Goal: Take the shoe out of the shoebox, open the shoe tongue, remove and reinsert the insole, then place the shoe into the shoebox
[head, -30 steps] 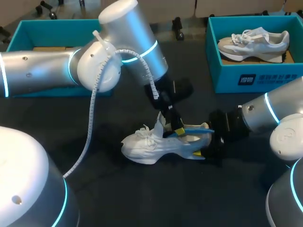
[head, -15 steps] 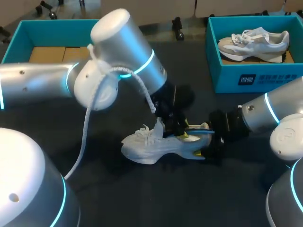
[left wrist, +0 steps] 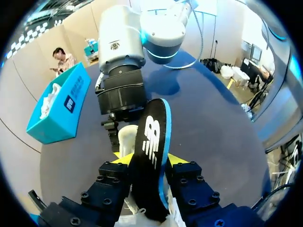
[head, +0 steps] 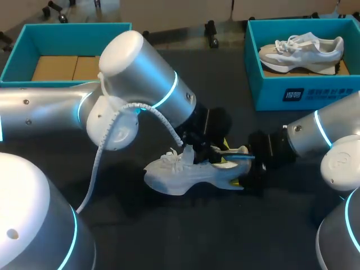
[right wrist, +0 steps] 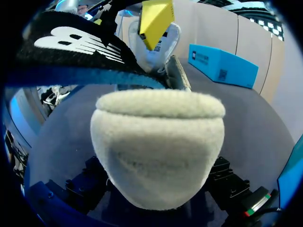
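Scanning from the left of the head view, I am seeing an open teal cardboard shoebox (head: 67, 27) sitting at the far left corner of the dark surface (head: 169, 236), brown card showing on its floor. My left arm (head: 50, 109) is coming in from that side and reaching past the middle, and its left pincer (head: 218, 153) is hanging over the heel end of the white lace-up sneaker (head: 174, 174). That sneaker is lying on the surface near the middle, toe pointing left, outside both boxes. The left pincer is clamping the black foam insole with a blue edge (head: 236, 152), which is sticking out over the shoe's opening toward the right. In the left wrist view the insole (left wrist: 151, 156) is standing on edge between the left pincer's (left wrist: 149, 163) two fingers, both pressing against it.

Just to the right, my right arm (head: 320, 135) is coming in low, and the right pincer (head: 250, 171) is gripping the sneaker's heel. In the right wrist view the pale fuzzy heel (right wrist: 158, 146) is filling the gap of the right pincer (right wrist: 156, 189), both fingers touching it. At the far right a second teal shoebox (head: 270, 93) is holding a grey and white sneaker (head: 301, 49).
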`<action>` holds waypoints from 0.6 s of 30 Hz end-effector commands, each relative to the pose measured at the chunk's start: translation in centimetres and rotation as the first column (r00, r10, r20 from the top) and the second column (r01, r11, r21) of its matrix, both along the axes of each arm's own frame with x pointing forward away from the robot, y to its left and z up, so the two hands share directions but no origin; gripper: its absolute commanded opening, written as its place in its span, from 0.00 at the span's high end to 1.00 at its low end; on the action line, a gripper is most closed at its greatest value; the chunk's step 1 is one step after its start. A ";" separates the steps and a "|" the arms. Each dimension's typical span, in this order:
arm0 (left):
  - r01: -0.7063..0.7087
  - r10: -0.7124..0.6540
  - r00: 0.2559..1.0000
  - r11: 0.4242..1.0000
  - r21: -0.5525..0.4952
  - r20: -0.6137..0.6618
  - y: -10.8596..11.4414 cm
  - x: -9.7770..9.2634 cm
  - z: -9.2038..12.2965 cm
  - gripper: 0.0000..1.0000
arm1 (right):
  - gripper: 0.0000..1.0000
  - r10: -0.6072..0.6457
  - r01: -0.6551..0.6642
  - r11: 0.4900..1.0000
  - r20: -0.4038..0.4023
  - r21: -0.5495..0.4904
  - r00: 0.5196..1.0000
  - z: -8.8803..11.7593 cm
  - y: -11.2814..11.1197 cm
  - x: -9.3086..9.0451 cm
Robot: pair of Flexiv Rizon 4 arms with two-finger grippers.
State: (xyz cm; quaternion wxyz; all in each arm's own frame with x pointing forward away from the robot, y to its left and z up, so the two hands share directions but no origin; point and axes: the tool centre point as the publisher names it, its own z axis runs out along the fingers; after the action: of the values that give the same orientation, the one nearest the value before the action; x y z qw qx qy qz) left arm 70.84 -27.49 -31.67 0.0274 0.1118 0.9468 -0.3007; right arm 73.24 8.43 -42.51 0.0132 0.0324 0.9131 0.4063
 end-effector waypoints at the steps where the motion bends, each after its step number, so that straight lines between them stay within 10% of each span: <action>1: 0.003 -0.003 1.000 1.000 0.000 0.009 -0.6 -0.1 -0.9 0.58 | 1.00 -0.002 0.002 1.000 0.001 -0.004 1.000 -0.2 0.2 0.0; 12: 0.024 -0.023 0.998 1.000 -0.011 0.057 -1.5 -0.3 -2.1 0.61 | 1.00 -0.002 0.002 1.000 0.001 -0.004 1.000 -0.2 0.2 0.0; 18: 0.019 -0.018 0.999 0.999 -0.026 0.038 -1.8 -0.2 -1.9 1.00 | 1.00 -0.002 0.002 1.000 0.001 -0.004 1.000 -0.2 0.2 0.0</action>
State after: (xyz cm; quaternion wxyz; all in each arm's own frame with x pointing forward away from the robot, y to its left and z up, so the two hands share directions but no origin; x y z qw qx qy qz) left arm 70.34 -28.91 -33.28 0.0488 0.1260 0.9412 -0.3096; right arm 73.24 8.43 -42.51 0.0132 0.0324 0.9131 0.4063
